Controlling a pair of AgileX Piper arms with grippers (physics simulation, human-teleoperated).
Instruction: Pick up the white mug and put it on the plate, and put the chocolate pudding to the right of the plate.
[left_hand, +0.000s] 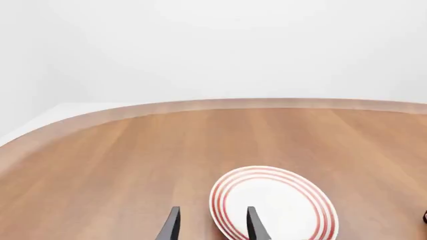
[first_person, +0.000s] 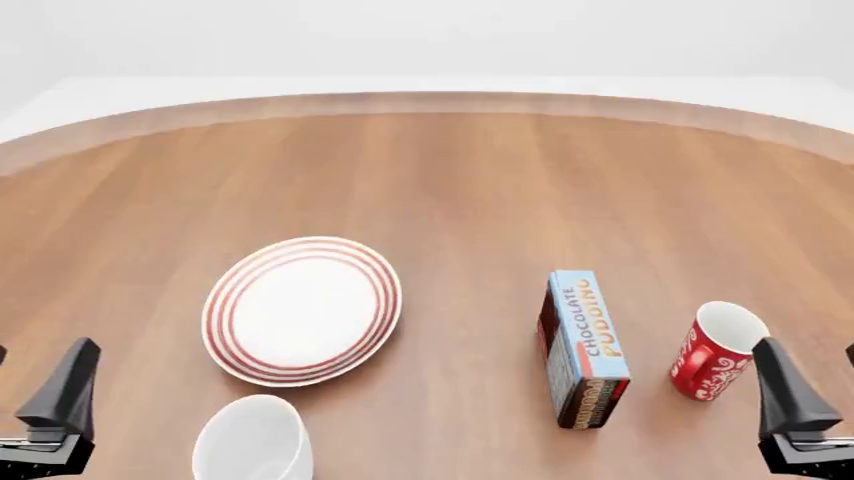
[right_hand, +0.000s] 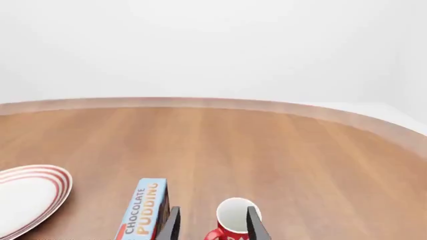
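Right, both claws hang spread and empty at the near edge: left claw (left_hand: 211, 226), right claw (right_hand: 212, 224). White mug (first_person: 252, 441) sits nearest, just before the plate (first_person: 302, 310). Right of them stands the chocolate pudding (first_person: 585, 346), red mug (first_person: 715, 351) beyond it on the table (first_person: 467, 170).

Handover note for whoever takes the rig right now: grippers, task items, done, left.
Left gripper: open, empty, low near the table's near edge.
Right gripper: open, empty, the red mug ahead of it.
White mug: upright on the table, nearer than the plate, not on it.
Chocolate pudding: on the table well right of the plate, beside the red mug.
Done: nothing grasped; plate bare.
Left: lift the white mug onto the plate; check the pudding's placement, probably shifting it closer.
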